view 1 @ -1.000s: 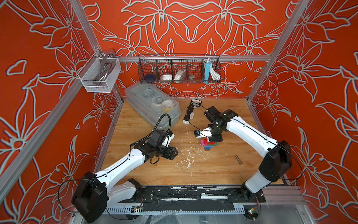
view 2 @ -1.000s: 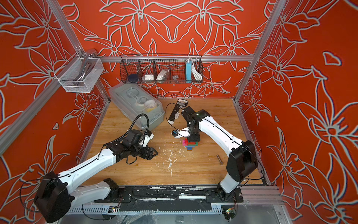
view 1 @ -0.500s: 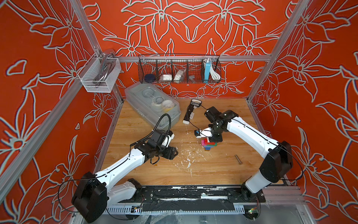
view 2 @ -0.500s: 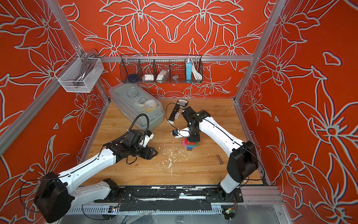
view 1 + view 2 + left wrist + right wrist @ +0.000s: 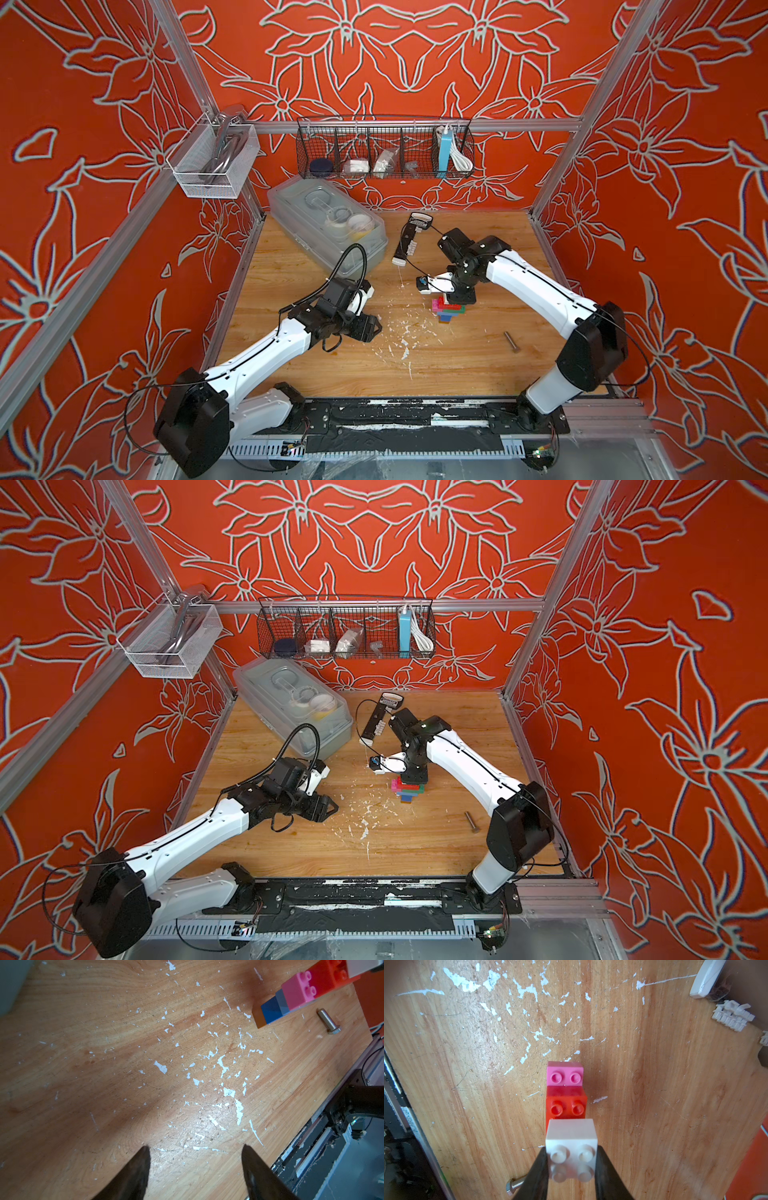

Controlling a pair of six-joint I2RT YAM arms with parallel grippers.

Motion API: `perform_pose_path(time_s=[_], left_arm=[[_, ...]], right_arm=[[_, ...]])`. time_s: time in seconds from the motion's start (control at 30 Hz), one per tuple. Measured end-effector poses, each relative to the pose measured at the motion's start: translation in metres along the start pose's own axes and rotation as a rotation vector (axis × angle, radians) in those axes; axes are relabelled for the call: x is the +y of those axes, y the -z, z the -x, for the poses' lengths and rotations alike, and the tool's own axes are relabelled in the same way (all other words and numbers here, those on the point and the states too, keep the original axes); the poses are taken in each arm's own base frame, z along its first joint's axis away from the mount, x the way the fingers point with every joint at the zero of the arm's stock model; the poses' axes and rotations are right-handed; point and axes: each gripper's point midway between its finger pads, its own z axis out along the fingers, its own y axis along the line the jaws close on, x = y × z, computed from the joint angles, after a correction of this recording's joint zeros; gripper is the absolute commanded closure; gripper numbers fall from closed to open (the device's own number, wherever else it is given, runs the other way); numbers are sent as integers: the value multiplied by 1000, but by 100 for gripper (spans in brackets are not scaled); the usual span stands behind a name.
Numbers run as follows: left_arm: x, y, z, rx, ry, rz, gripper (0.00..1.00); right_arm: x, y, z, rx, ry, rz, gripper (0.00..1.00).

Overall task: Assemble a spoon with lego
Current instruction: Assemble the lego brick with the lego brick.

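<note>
The spoon (image 5: pixel 449 311) stands as a small multicoloured lego stack on the wooden table (image 5: pixel 457 370), seen in both top views (image 5: pixel 409 791). My right gripper (image 5: pixel 572 1159) reaches down over it, shut on the white brick (image 5: pixel 572 1136). That brick sits over the red brick (image 5: pixel 566 1105), with the pink brick (image 5: pixel 565 1073) a step lower. The left wrist view shows the pink brick (image 5: pixel 299 991), a blue brick (image 5: pixel 270 1009) and the brown brick (image 5: pixel 258 1019) from the side. My left gripper (image 5: pixel 195 1147) hovers open and empty over bare wood, left of the stack (image 5: pixel 372 326).
A steel bolt (image 5: pixel 512 341) lies right of the stack. A black-and-white bar tool (image 5: pixel 409 239) and a clear lidded box (image 5: pixel 328 226) sit behind. A wire basket (image 5: pixel 384 149) and a mesh basket (image 5: pixel 212 162) hang on the walls. White flecks (image 5: pixel 405 353) scatter mid-table.
</note>
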Motion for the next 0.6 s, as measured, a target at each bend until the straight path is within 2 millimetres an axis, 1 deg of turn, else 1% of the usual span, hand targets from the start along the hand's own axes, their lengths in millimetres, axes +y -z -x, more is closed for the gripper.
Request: perform_pose_path(time_s=[0.33, 0.6], left_arm=[[0, 0, 0, 0, -4, 0, 31], [0, 0, 0, 0, -4, 0, 31]], right_arm=[[-2, 3, -2, 8, -19, -17, 100], [-1, 15, -2, -12, -29, -46, 100]])
